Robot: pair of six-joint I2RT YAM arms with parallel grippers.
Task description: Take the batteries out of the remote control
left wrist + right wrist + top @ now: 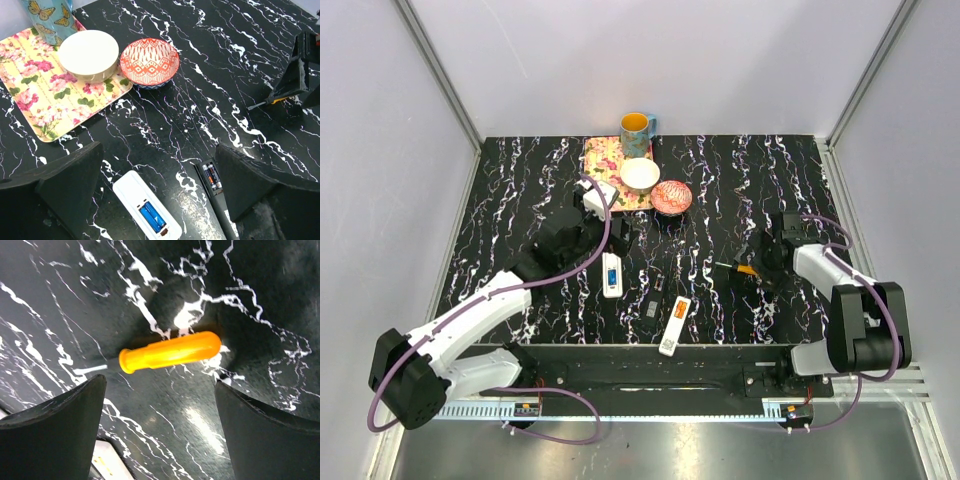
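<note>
A white remote [145, 210] lies with its back open and blue batteries [152, 216] seated in it. Beside it lies a black remote [216, 192] with its compartment open, holding orange-and-black batteries [213, 176]. In the top view they lie at mid-table: the white remote [611, 275] and the black one [655, 300]. My left gripper [160, 185] is open and empty, high up, just behind the white remote; it also shows in the top view [582, 240]. My right gripper [160, 430] is open and empty, just short of the orange-handled screwdriver [170, 352].
A second white remote [674, 325] lies near the front edge. A floral tray [37, 97] at the back holds a white bowl [90, 54] and a butterfly mug [636, 127]. A red patterned bowl [149, 62] stands beside the tray. Grey walls close in three sides.
</note>
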